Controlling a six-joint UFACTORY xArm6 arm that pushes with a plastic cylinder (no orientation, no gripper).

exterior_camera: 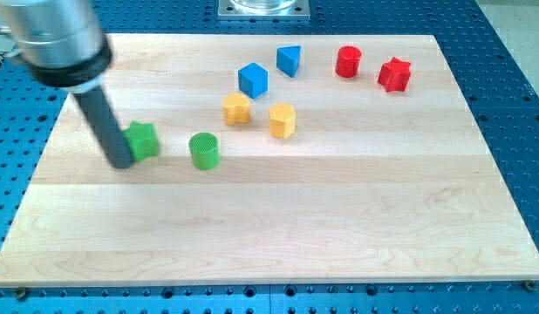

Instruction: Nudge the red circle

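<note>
The red circle [348, 62], a short red cylinder, stands near the view's top, right of centre. A red star block [394, 74] sits just to its right. My tip [122, 162] is at the view's left, touching the left side of a green star block [143, 139]. The tip is far to the left of the red circle, with several blocks between them.
A green cylinder [204, 150] stands right of the green star. Two yellow blocks [236, 109] [283, 120] sit mid-board. A blue cube [253, 79] and a blue triangle [289, 60] lie left of the red circle. The wooden board [278, 227] rests on a blue perforated table.
</note>
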